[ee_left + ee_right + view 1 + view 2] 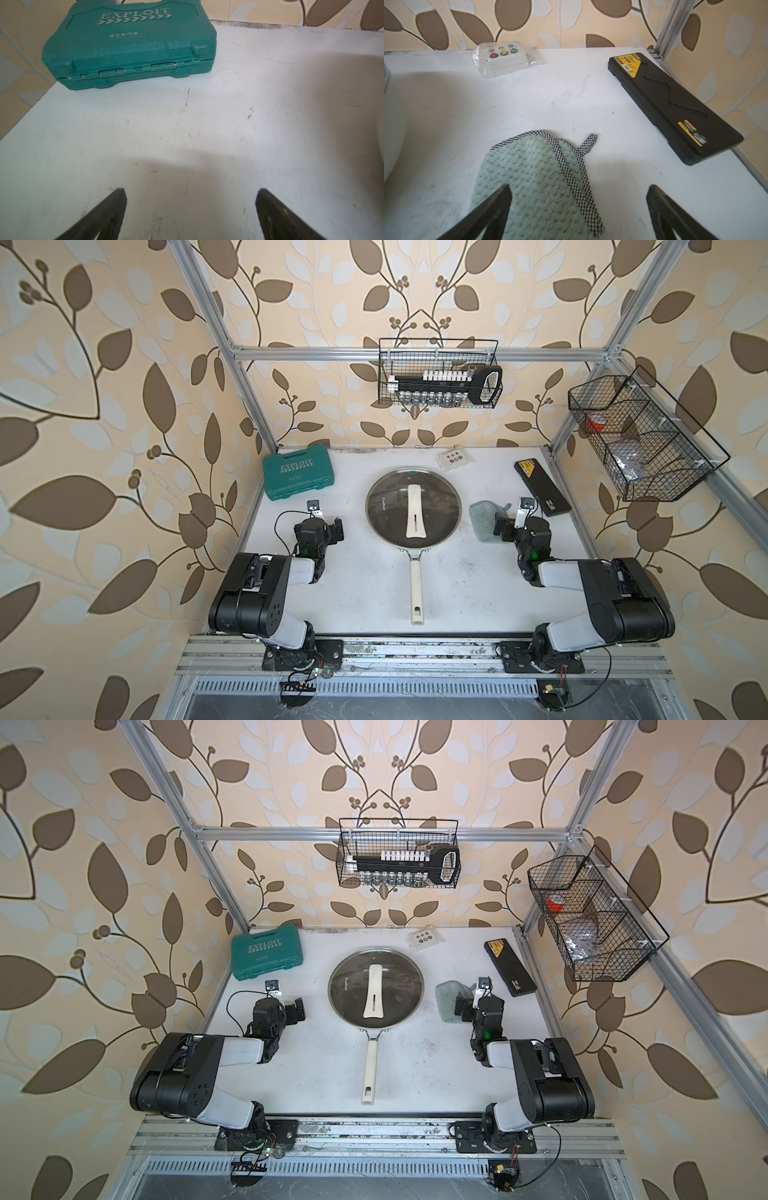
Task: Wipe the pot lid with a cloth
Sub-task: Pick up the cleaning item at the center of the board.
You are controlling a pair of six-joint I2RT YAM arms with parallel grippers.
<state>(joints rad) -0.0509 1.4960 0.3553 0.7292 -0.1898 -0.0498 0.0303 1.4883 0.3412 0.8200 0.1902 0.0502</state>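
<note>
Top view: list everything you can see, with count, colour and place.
pot lid: 1, clear glass, cream handle, on the pan, table centre
frying pan: 1, dark, cream handle, under the lid
cloth: 1, pale green, right of the lid
tool case: 1, teal, back left
flat case: 1, black and yellow, back right
button packet: 1, clear, back centre
back basket: 1, black wire, back rail
side basket: 1, black wire, right rail
table: 1, white
left gripper: 1, black, left of the lid, jaws open
right gripper: 1, black, at the cloth, jaws open
</note>
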